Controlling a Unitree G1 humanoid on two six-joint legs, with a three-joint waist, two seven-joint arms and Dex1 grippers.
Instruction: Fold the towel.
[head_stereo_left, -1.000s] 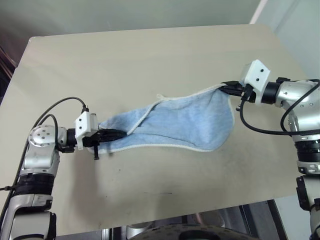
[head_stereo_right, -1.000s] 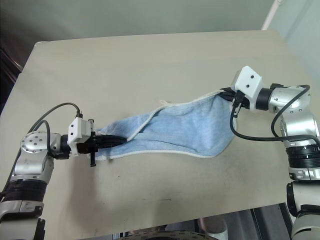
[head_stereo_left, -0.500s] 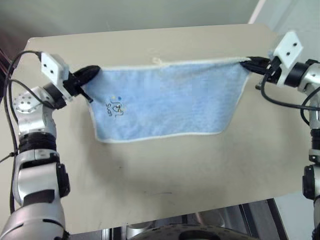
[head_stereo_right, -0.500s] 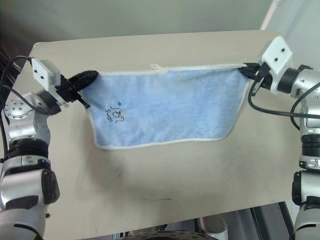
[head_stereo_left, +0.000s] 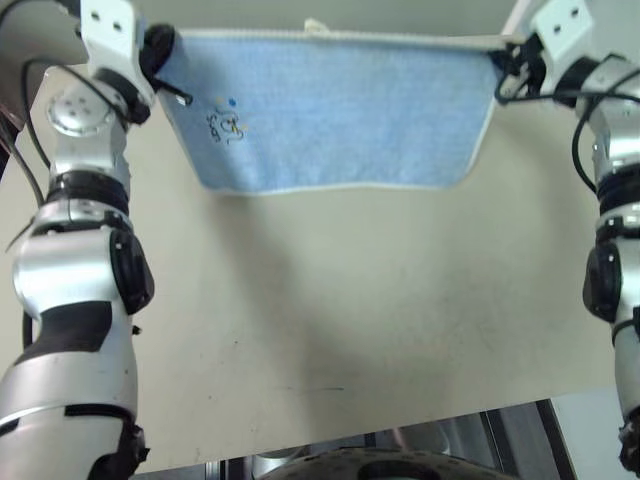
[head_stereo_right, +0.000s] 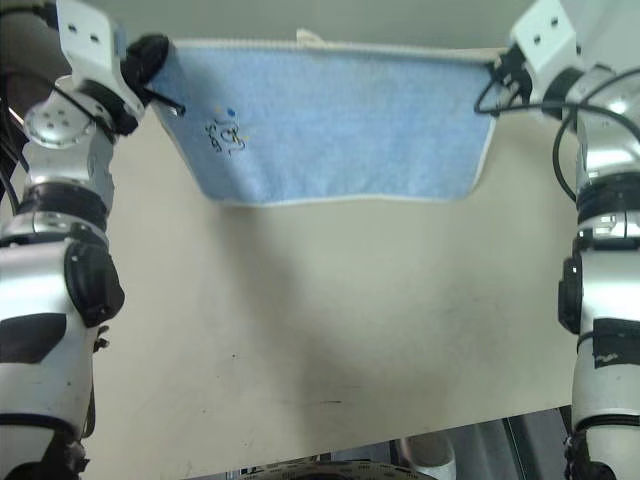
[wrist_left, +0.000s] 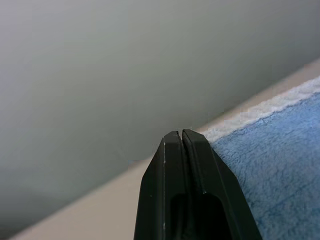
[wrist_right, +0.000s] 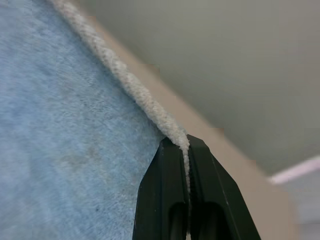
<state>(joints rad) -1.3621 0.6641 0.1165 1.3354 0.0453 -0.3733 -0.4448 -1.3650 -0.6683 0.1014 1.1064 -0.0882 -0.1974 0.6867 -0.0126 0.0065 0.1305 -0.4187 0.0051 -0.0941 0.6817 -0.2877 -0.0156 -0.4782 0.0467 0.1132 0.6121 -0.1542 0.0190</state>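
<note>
**Towel held spread between both hands, above worktop**

Towel (head_stereo_left: 335, 115), light-blue terry w/ cream-white edge trim, hangs flat and fully spread in the air over the beige worktop (head_stereo_left: 350, 320). Top edge runs taut and roughly level btwn the two hands; lower edge hangs free, clear of the worktop surface, its shadow cast below. Small dark printed mark (head_stereo_left: 226, 124) sits near the towel's left upper region, facing the head camera. Small trim loop (head_stereo_left: 316, 25) stands up at mid top edge.

Left hand (head_stereo_left: 163, 50): fingers clenched on the towel's upper left corner; left wrist view shows the black fingers (wrist_left: 172, 180) pressed together, blue terry and white trim just beside them. Right hand (head_stereo_left: 503, 62): fingers clenched on the upper right corner; right wrist view shows the cream trim running in btwn the closed fingers (wrist_right: 165, 195). Both hands raised, well apart, at approx. equal height.
</note>
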